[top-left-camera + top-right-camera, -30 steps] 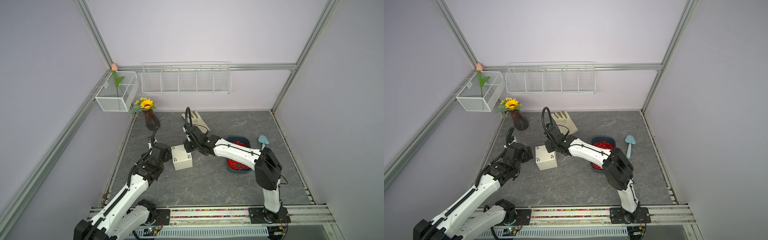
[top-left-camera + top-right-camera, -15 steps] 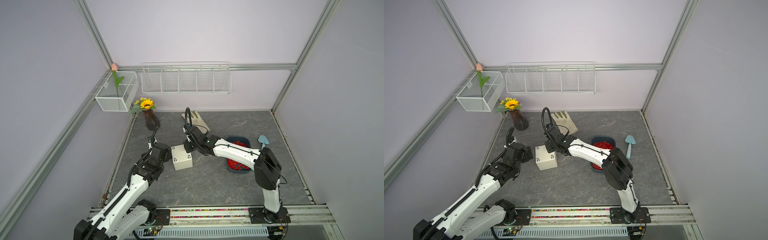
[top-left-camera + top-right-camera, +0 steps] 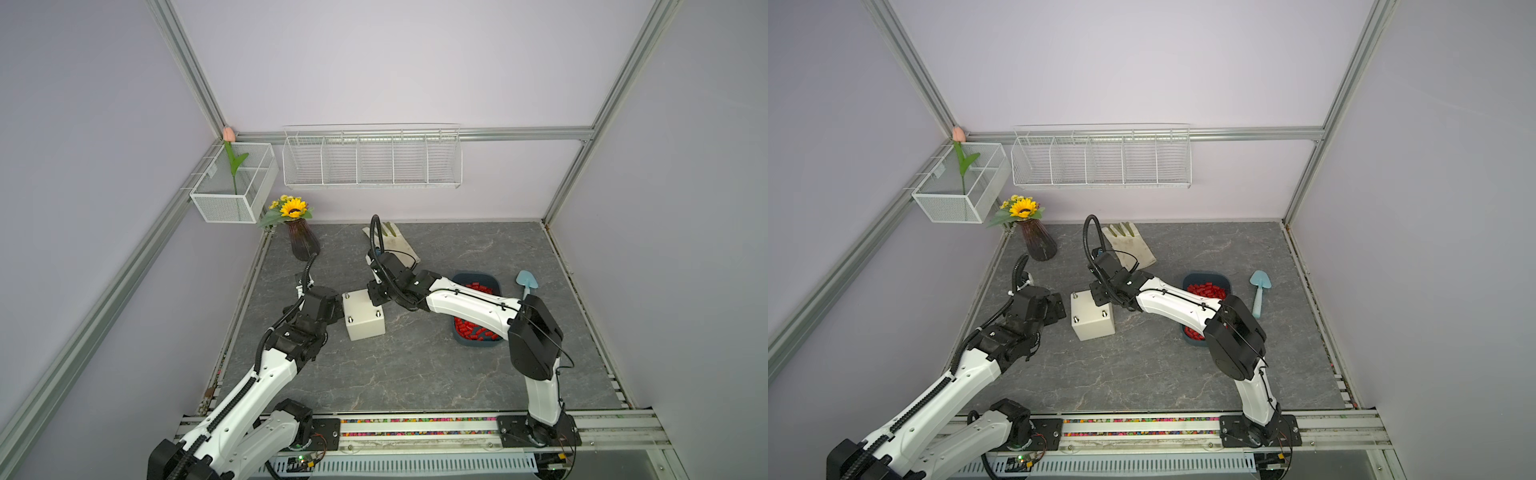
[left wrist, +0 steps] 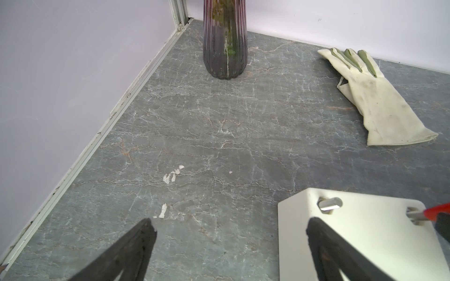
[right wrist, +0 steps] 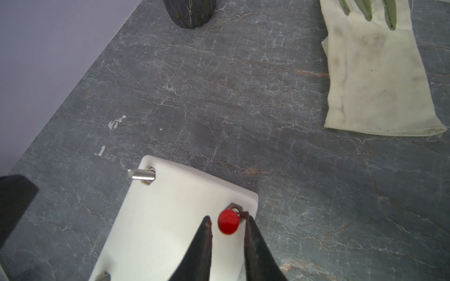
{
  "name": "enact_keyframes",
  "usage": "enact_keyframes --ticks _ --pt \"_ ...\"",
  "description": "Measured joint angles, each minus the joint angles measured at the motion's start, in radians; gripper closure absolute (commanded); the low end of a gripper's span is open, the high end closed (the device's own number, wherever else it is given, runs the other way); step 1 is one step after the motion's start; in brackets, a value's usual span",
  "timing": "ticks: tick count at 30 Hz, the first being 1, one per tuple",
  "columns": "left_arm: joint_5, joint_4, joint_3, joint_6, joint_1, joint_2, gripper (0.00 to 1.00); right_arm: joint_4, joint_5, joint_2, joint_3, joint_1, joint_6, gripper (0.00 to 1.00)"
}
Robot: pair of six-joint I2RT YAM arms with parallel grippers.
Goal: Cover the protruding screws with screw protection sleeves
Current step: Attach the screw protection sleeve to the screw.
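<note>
Grey marbled tabletop (image 3: 415, 374), lavender walls on three sides. Clock directions are read in a top view, with 12 toward the back wall.

- The white box (image 3: 363, 316) sits left of centre.
- One red sleeve (image 5: 228, 222) is on the screw at the box's 1 o'clock corner. The left wrist view shows some silver shank below the red. I judge it on, perhaps not fully home.
- The other three screws (image 3: 350, 320), at the 11, 7 and 5 o'clock corners, are bare.
- The right gripper (image 5: 227, 216) straddles that sleeve. Its jaws are slightly parted with a thin gap on each side, gripping nothing.
- The left gripper (image 4: 230, 221) is at the box's 9 o'clock, jaws spread wide and empty, with one finger over the box top. You cannot tell contact from here.
- Outward: the blue tray (image 3: 495, 280) of loose sleeves (image 3: 473, 330) is at 3 o'clock, partly under the right arm, and the trowel (image 3: 527, 279) is just beyond it.
- The glove (image 5: 370, 73) is at 1 o'clock and the vase (image 3: 303, 245) at 11.

Step in hand (judgement): letting go of the first of four sleeves.

Next move:
1. Check the seat, and press the top if the sleeve rides high.
2. Lift the right gripper straight up so no finger drags the sleeve off.
3. Swing to the tray and pinch a single sleeve by its sides, open end down.
4. Line it up over a bare screw.
</note>
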Motion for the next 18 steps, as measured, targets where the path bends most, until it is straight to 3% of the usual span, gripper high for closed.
enact_keyframes --ticks 18 --pt "0.000 0.003 -0.008 0.000 0.000 -0.001 0.01 -0.024 -0.002 0.000 0.013 0.000 -0.001 0.67"
